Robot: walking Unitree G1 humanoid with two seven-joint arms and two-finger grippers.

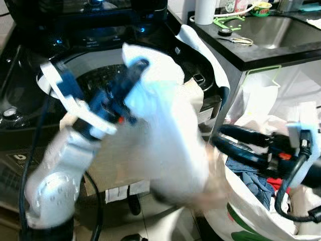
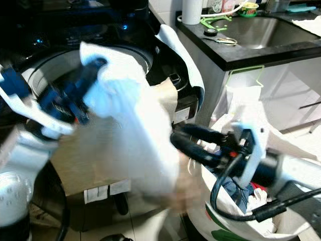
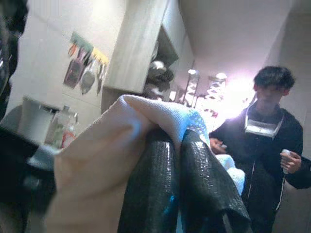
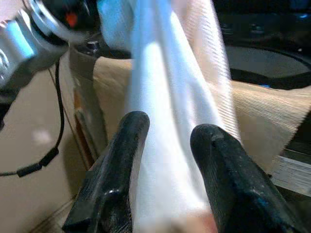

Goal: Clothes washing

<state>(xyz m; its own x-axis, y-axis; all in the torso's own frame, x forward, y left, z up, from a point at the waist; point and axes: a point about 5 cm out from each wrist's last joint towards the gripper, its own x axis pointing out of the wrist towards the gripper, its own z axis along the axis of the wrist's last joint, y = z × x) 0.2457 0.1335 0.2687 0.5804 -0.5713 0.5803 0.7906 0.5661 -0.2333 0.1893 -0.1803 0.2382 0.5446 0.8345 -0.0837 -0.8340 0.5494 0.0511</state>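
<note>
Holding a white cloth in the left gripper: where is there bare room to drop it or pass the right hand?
The washer drum is open beneath the left gripper and its white cloth. The black counter is bare in front of the sink. It is crowded on the right: the laundry bag is heaped with clothes, and the right gripper, open, is just short of the hanging cloth.

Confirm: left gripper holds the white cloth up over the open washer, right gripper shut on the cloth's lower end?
Not quite. The right gripper is open: in the right wrist view its fingers stand apart just short of the hanging white cloth. The left gripper does hold the cloth up over the open washer.
</note>
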